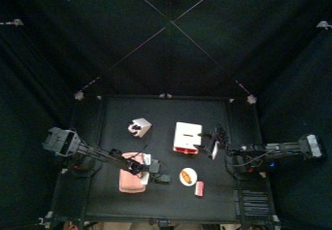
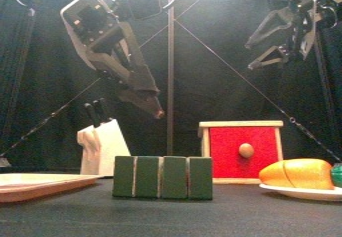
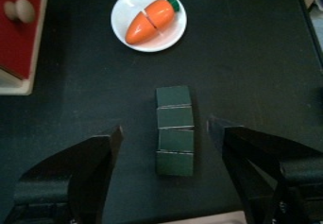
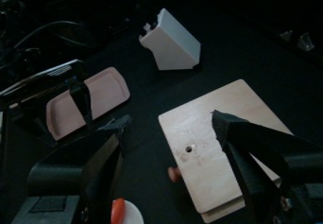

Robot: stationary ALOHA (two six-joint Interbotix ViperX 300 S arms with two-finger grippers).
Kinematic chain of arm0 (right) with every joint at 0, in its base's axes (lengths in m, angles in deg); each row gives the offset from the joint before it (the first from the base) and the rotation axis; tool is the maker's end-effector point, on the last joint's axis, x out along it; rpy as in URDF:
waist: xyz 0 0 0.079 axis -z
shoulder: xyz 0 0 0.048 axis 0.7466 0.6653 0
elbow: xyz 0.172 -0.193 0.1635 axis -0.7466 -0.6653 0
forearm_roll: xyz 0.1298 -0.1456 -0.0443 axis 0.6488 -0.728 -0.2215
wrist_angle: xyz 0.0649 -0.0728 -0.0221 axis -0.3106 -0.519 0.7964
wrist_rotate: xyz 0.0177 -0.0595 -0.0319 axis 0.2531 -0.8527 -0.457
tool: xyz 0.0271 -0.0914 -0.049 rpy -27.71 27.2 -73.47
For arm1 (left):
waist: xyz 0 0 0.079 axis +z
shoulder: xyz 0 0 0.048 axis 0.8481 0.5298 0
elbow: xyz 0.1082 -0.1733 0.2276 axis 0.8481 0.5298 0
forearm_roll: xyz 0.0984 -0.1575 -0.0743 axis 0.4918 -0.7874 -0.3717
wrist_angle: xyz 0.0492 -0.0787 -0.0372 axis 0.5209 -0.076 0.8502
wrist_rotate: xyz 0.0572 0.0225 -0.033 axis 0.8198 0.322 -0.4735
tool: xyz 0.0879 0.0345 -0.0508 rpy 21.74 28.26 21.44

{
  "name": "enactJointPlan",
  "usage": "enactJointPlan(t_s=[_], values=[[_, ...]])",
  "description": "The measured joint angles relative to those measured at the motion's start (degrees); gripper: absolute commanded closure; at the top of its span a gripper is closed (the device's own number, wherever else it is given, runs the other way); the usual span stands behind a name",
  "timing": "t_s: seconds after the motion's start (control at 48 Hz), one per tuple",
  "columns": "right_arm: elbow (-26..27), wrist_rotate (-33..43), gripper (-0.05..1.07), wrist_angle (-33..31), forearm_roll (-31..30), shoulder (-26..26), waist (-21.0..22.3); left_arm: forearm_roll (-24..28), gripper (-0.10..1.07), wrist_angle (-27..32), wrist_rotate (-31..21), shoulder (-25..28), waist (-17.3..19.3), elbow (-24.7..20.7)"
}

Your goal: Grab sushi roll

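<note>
The sushi roll, a dark green segmented block, lies on the bare black table directly between the spread jaws of the left gripper, which hangs above it without touching; nothing blocks the way. Beyond it sits a white plate carrying an orange carrot with a green top, and off to one side a red box (wood-framed, with a knob). The right gripper hovers high, jaws apart and holding nothing, over a wooden lid; nearby are a pink oblong and a white wedge.
</note>
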Motion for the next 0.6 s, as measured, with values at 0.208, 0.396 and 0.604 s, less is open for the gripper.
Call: enactJointPlan(t_s=[0.208, 0.396, 0.604], values=[[-0.1, 0.0, 0.04, 0.1, 0.2, -0.1, 0.0, -0.9, -0.05, 6.2, 0.1, 3.2, -1.6, -3.4], [0.0, 0.1, 0.04, 0.1, 0.4, -0.1, 0.1, -1.4, -0.05, 8.3, 0.1, 3.4, -3.3, -4.1], [-0.1, 0.0, 0.04, 0.0, 0.4, 0.2, 0.1, -2.9, -0.04, 9.1, 0.0, 6.5, -3.3, -4.8]])
